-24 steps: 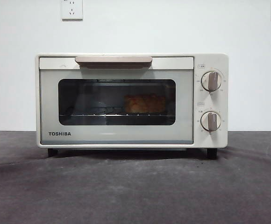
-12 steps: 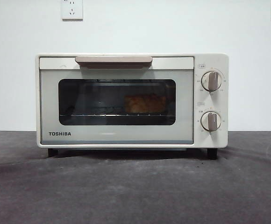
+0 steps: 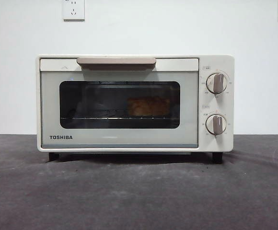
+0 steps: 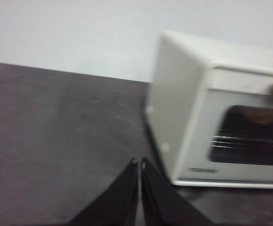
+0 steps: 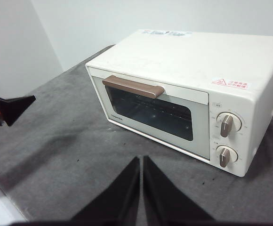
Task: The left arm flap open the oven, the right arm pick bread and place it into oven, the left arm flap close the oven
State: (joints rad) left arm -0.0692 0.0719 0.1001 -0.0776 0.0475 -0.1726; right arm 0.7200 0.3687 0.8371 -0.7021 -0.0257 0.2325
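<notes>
Cream-white TOSHIBA toaster oven (image 3: 134,103) door unchanged, shut; orange-brown bread (image 3: 148,106) on rack inside. Left gripper (image 4: 140,162), right gripper (image 5: 141,160) clenched, empty, clear. Task looks complete.

One cream-white TOSHIBA toaster oven with a dark glass window (image 3: 135,103) stands on the dark grey table (image 3: 139,191). It carries one beige bar handle (image 3: 116,62) at 12 o'clock on its door and two beige round knobs at 3 o'clock, an upper (image 3: 217,83) and a lower (image 3: 216,124). Behind the glass sits one lumpy orange-brown piece of bread (image 3: 148,106) on one wire rack (image 3: 96,116). Two black feet (image 3: 53,156) show under the oven. Two white wall sockets (image 3: 74,9) sit at 11 and 1 o'clock. Two black pointed grippers appear, the left gripper (image 4: 139,162) and the right gripper (image 5: 141,160), each with two jaws pressed together
</notes>
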